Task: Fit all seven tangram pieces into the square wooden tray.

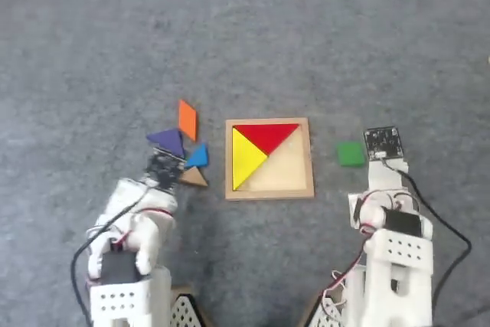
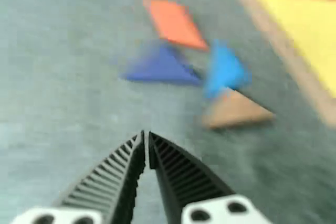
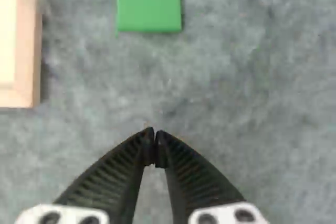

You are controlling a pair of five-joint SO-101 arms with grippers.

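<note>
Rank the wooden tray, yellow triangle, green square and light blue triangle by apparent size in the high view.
Largest to smallest:
1. wooden tray
2. yellow triangle
3. green square
4. light blue triangle

You get bright, soft, even light across the desk (image 1: pixel 245 44), with only a faint shadow hugging the wooden tray (image 1: pixel 269 193) at its outer wall.

a square wooden tray (image 1: pixel 269 194) on grey cloth (image 1: pixel 92 51) holds a red triangle (image 1: pixel 266 135) at its twelve o'clock side and a yellow triangle (image 1: pixel 245 158) at nine. an orange parallelogram (image 1: pixel 187 119), purple triangle (image 1: pixel 167 141), blue triangle (image 1: pixel 198 155) and tan triangle (image 1: pixel 194 178) cluster off its nine o'clock edge; a green square (image 1: pixel 351 153) lies at three o'clock.
</note>
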